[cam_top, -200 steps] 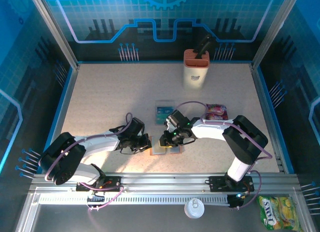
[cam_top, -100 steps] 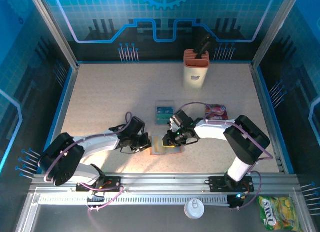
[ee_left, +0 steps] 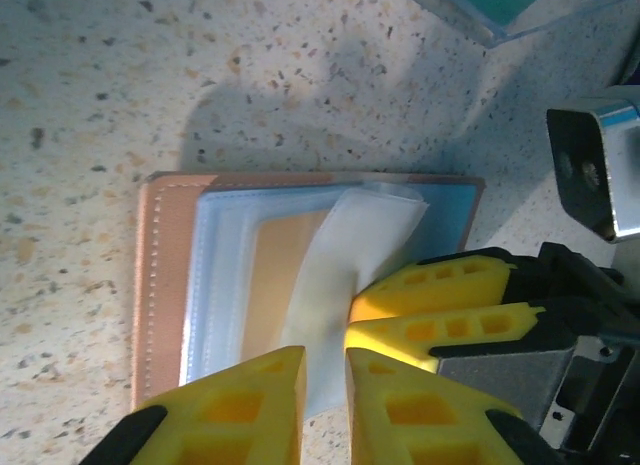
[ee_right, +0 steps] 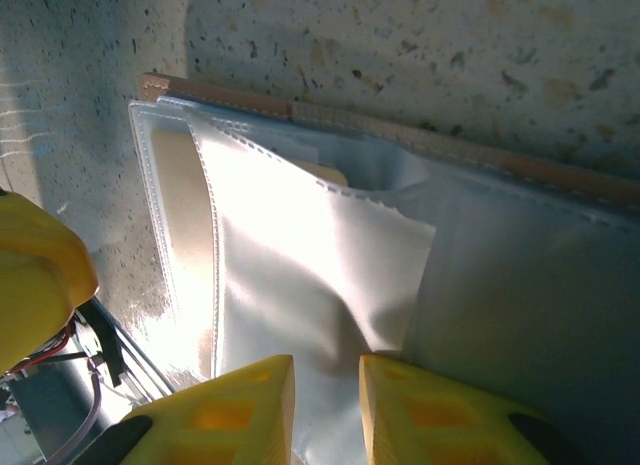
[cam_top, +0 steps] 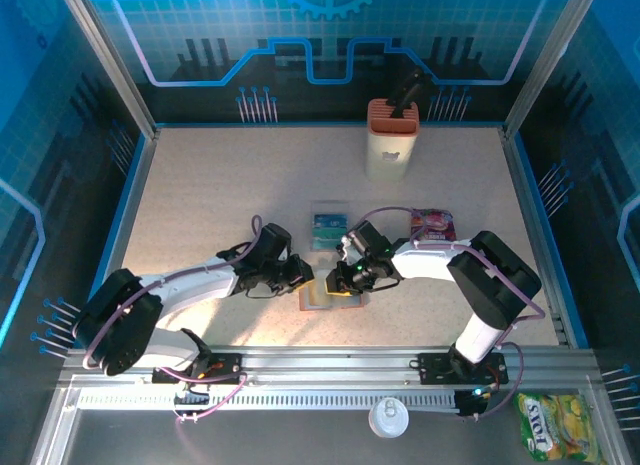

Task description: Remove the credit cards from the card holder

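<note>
Brown leather-like bifold card holder [cam_top: 320, 303], lying open at 6 o'clock on the speckled desk [cam_top: 220, 185].
The right gripper [cam_top: 338, 283] has its fingers pinching the holder's clear plastic sleeve [ee_left: 350, 245] upward. The orange-tan card [ee_left: 280, 275] is still in its pocket. The left gripper [cam_top: 304, 277] has moved in from 9 o'clock, its fingers newly parted a crack and empty, probably ready to draw the card. Teal-blue cards [cam_top: 328, 226] lie at 12 o'clock.
</note>
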